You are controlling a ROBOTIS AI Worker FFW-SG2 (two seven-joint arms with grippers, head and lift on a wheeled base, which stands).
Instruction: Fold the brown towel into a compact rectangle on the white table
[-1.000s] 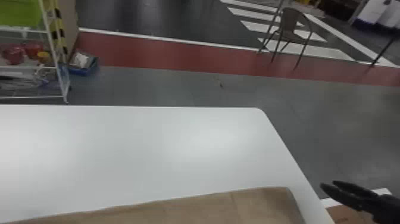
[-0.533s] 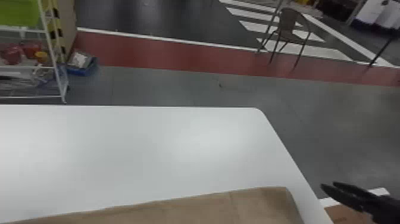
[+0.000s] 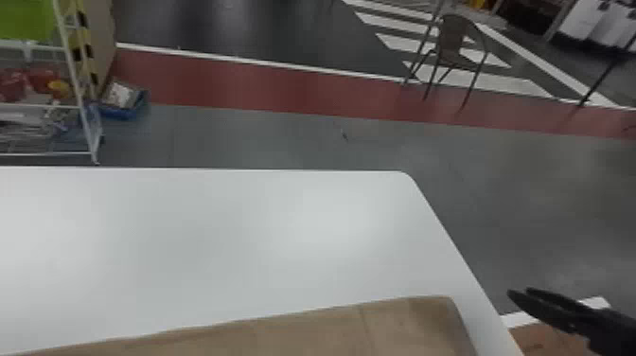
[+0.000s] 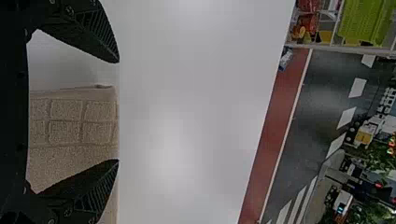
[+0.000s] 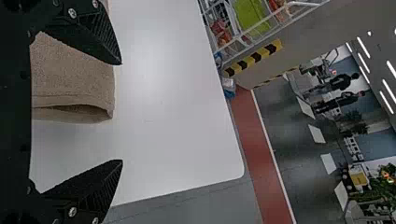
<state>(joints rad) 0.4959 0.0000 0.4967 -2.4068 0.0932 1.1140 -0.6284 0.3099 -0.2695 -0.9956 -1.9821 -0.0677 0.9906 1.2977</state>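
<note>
A: As you work from the head view, where is your brown towel?

B: Flat on the white table, along the lower edge of view, its corner close to the table's right side. Your right gripper is just beyond that side, likely so it can come at the towel's end.

A: Any containers?

B: Behind on the left, a wire rack holds red and yellow items, with a green bin above them; you can't tell what that holds. A blue tray on the floor carries something pale. None looks needed for your fold.

A: And the left wrist view?

B: Your left gripper has its fingers wide apart, pinching nothing. The towel's patterned end lies between and beyond them, so I'd judge that spread leaves you room to take an edge.

A: The right wrist view?

B: Fingers spread there too, nothing pinched. The towel's end shows a gap between layers, so it seems doubled; catch every layer, or your next fold may slip.
</note>
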